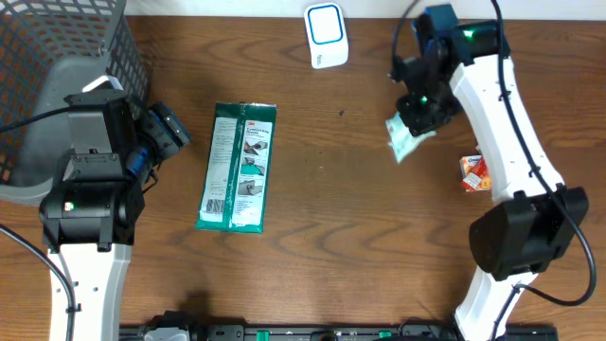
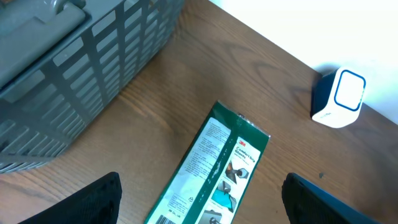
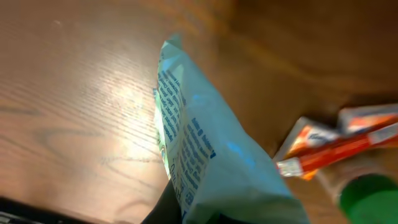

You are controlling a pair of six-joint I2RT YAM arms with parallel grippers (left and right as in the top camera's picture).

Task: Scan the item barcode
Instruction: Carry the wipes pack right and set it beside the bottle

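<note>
My right gripper (image 1: 415, 118) is shut on a pale green-and-white packet (image 1: 402, 140) and holds it well above the table, right of the middle. In the right wrist view the packet (image 3: 211, 168) fills the centre with blue print on its side, and it hides most of the fingers. No barcode shows on it. The white and blue scanner (image 1: 326, 36) stands at the table's far edge, to the upper left of the packet. My left gripper (image 1: 170, 133) is open, just left of a long green pack (image 1: 238, 168) lying flat. A barcode shows at that pack's (image 2: 214, 171) near end.
A grey slatted basket (image 1: 57, 85) fills the far left corner beside the left arm. An orange and white pack (image 1: 473, 172) lies right of the right gripper, with a green round cap (image 3: 370, 199) near it. The scanner (image 2: 341, 98) also shows in the left wrist view.
</note>
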